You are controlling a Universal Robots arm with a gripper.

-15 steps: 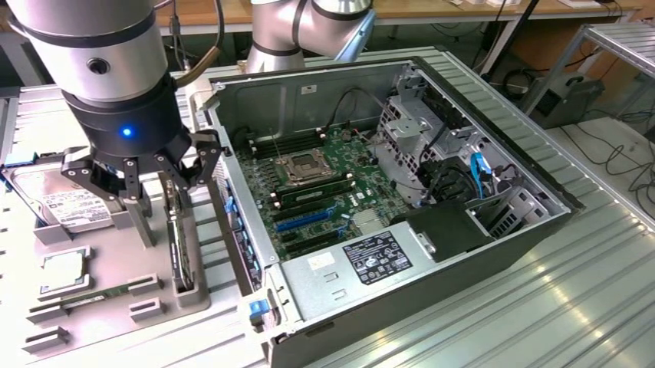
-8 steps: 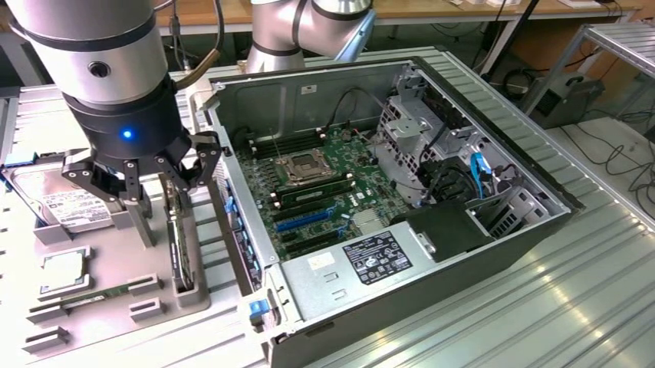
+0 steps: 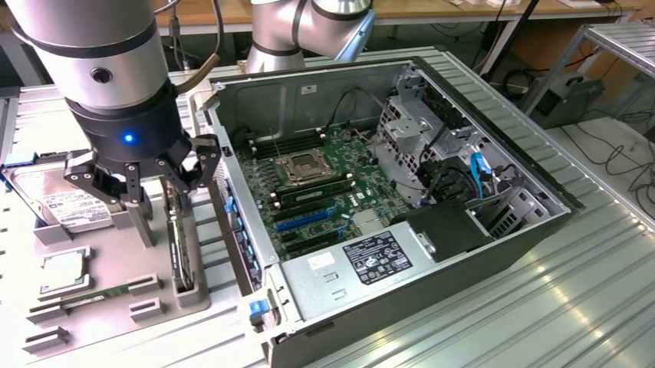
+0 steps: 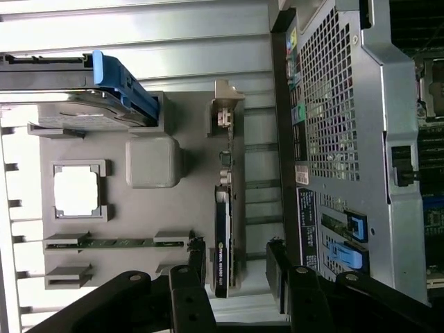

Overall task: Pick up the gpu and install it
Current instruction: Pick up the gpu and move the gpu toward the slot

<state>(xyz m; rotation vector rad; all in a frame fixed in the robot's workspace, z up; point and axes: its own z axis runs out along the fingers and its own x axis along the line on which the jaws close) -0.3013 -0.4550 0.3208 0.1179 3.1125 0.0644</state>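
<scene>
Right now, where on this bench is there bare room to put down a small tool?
The ribbed metal table at the exterior view's right of the computer case is bare. The grey tray is crowded: hard drive, processor, memory stick, and the gpu, with the open gripper above it.

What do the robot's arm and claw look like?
The arm is a fat silver tube with a dark band. Its black end has a tiny blue light. The gripper is black, with chunky jointed fingers.
</scene>
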